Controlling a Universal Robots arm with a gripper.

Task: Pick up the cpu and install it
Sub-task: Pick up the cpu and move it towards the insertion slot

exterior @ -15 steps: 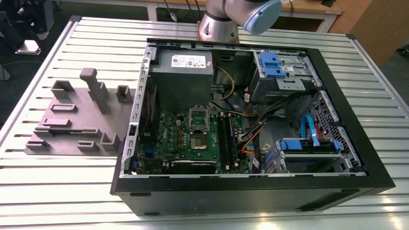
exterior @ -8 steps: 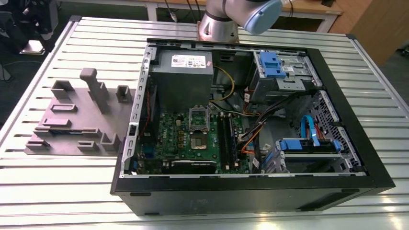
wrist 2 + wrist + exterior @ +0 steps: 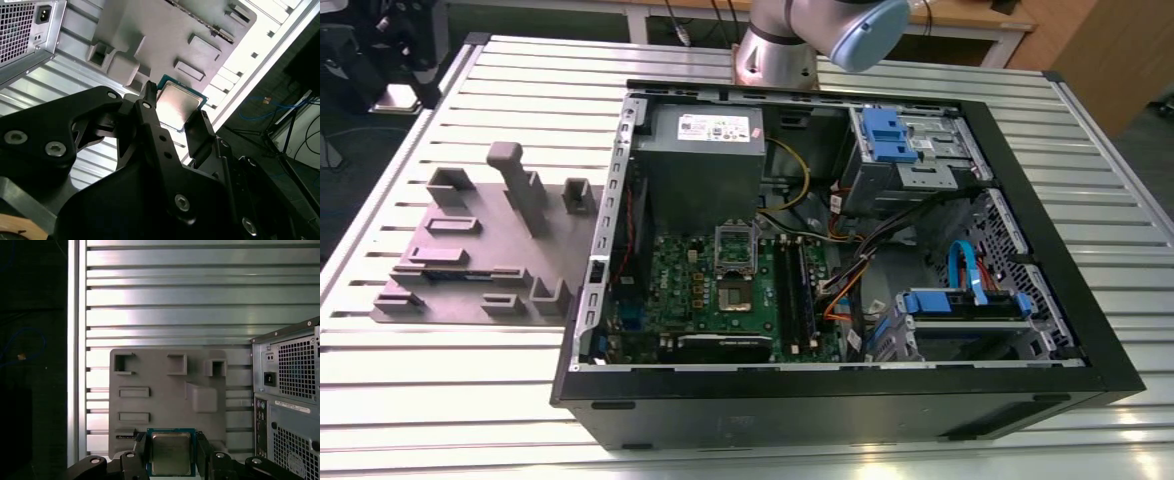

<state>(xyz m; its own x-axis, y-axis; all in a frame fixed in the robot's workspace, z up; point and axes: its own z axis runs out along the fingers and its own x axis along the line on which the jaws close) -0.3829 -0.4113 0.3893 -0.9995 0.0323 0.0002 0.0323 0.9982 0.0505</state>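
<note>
Second wrist view, gripper pinching cpu, one corner hidden behind it

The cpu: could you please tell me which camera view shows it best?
The first wrist view: the cpu faces that camera squarely, its metal top in plain sight, clamped in the gripper. The second wrist view shows it at a slant, partly behind a finger.
</note>
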